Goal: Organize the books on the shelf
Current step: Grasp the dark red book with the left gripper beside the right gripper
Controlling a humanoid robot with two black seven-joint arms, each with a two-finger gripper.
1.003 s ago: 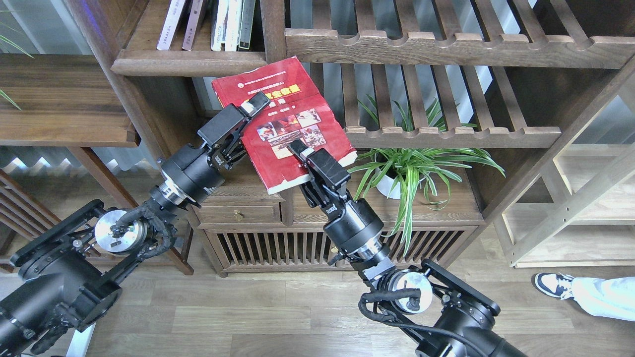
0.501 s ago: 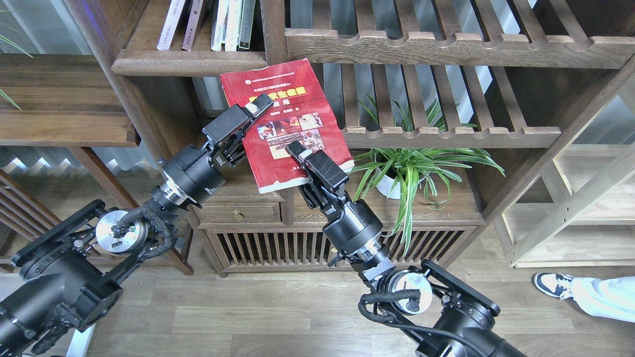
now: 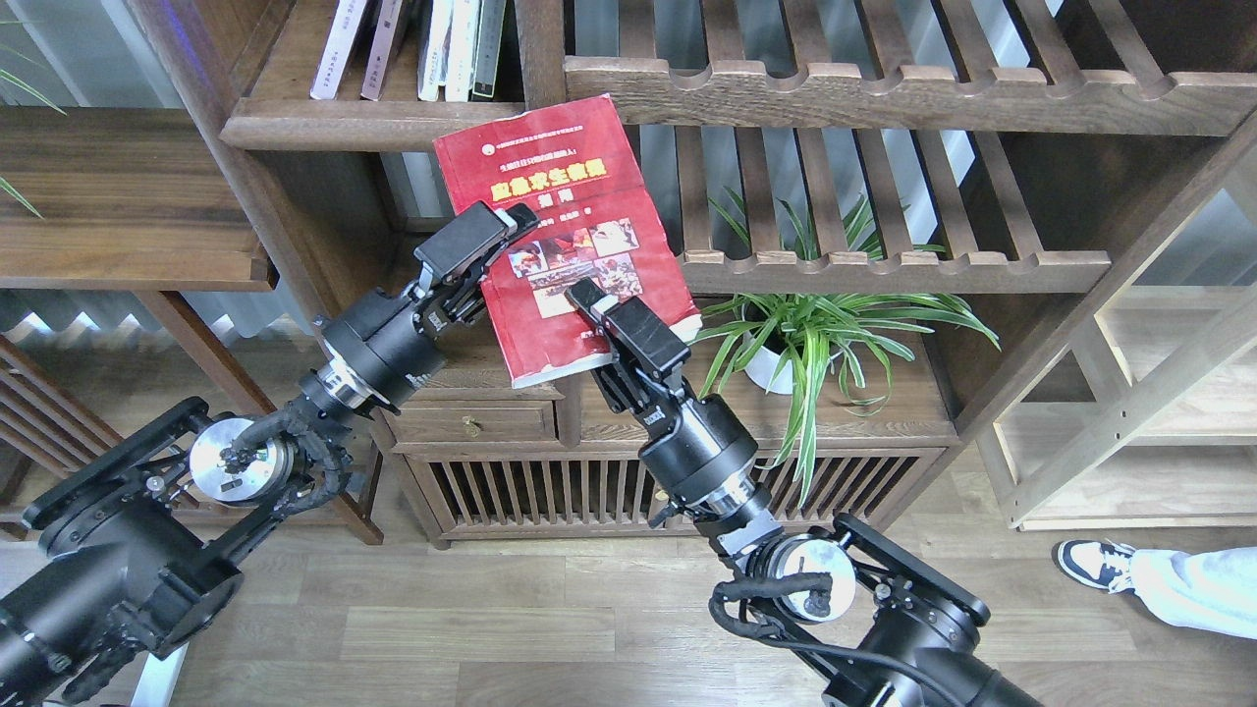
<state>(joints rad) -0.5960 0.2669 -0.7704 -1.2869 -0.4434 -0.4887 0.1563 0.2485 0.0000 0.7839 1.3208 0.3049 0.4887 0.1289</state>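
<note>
The red book (image 3: 589,211), with a yellow title band and small photos, is held tilted in the air. Its top corner reaches the front edge of the shelf (image 3: 373,126), a solid dark-brown board. My right gripper (image 3: 587,306) is shut on the book's lower edge, one finger lying on the cover. My left gripper (image 3: 503,247) is shut on the book's left edge below the title band. Several other books (image 3: 432,49) stand upright on the shelf, and only their lower parts show.
Slatted racks with scalloped rails (image 3: 884,98) (image 3: 884,263) are to the right of the book. A potted spider plant (image 3: 805,339) stands on the low cabinet (image 3: 471,424) under them. A person's shoe (image 3: 1095,565) is on the floor at the right.
The red book has risen and turned more upright, its top now at the shelf's front edge. It slid up past my left gripper, uncovering the yellow title band. My right gripper kept its hold.
</note>
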